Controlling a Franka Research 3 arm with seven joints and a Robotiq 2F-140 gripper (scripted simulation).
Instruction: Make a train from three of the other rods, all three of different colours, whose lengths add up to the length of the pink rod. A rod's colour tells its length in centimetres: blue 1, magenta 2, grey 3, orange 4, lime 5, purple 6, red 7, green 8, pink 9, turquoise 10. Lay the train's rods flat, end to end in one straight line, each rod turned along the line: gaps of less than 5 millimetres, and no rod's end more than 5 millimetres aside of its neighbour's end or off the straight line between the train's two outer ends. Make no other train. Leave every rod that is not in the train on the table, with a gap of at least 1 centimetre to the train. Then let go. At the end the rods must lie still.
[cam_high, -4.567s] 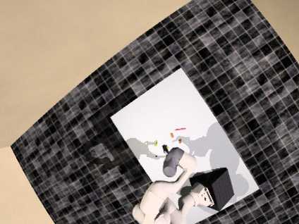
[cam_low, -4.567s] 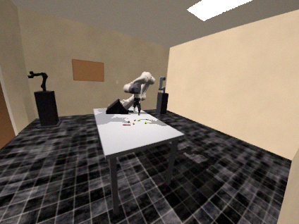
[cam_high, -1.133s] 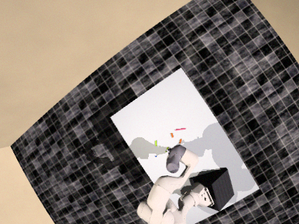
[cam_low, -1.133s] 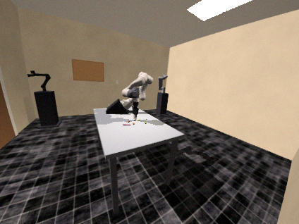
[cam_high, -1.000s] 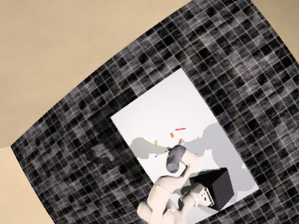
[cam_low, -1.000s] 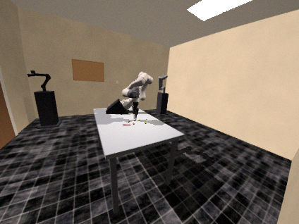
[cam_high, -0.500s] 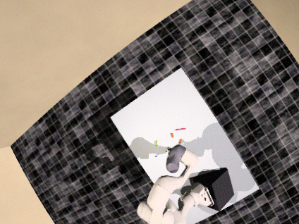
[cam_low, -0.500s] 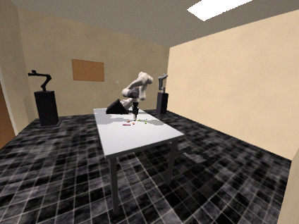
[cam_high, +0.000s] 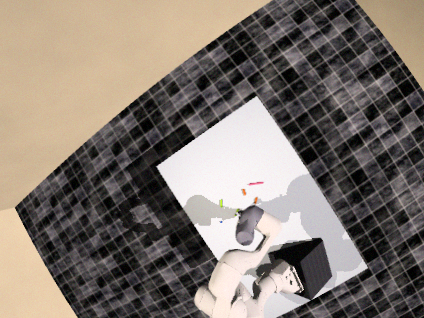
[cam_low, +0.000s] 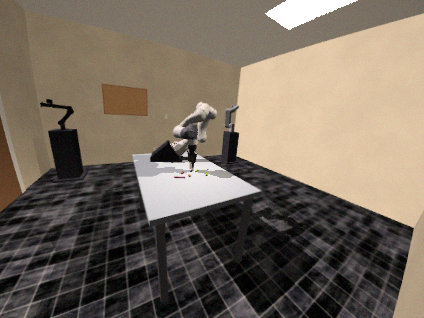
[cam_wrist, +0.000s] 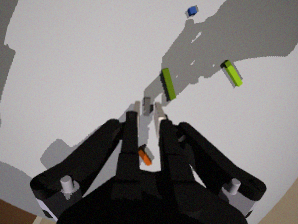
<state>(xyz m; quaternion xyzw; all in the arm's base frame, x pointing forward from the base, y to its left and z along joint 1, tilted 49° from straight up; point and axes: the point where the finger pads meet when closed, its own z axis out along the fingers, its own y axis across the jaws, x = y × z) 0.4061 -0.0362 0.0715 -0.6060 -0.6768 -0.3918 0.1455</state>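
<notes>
Viewpoint: top view, with the arm's side as near and left and right as seen there.
Near right: a black box (cam_high: 317, 267) (cam_low: 164, 152) stands well apart from the rods.
Near left: the blue rod (cam_high: 221, 221) (cam_low: 208, 169) (cam_wrist: 192, 10) lies alone on the tabletop (cam_high: 225, 150) (cam_low: 200, 192) (cam_wrist: 75, 65), still to be brought in.
Jaws: the gripper (cam_high: 240, 214) (cam_low: 192, 169) (cam_wrist: 147, 109) points down, fingers slightly apart, clamped on nothing; the narrow gap probably suits a slim rod between close neighbours.
Grey rod: lies in line with that gap in the wrist view, (cam_wrist: 146, 105) likely the next piece to grip or nudge.
Middle: one lime rod (cam_high: 237, 212) (cam_low: 197, 171) (cam_wrist: 169, 84) lies just beside the grey, probably the train's start; blue, grey and lime would match pink.
Middle left: a second lime rod (cam_high: 221, 203) (cam_low: 206, 174) (cam_wrist: 233, 74) lies apart, a spare.
Farther right: two orange rods, one nearer (cam_high: 256, 200) (cam_low: 182, 172) (cam_wrist: 145, 156) and one farther (cam_high: 244, 192) (cam_low: 189, 175), look unneeded.
Far: the pink rod (cam_high: 255, 183) (cam_low: 179, 177) lies clear as the length reference.
</notes>
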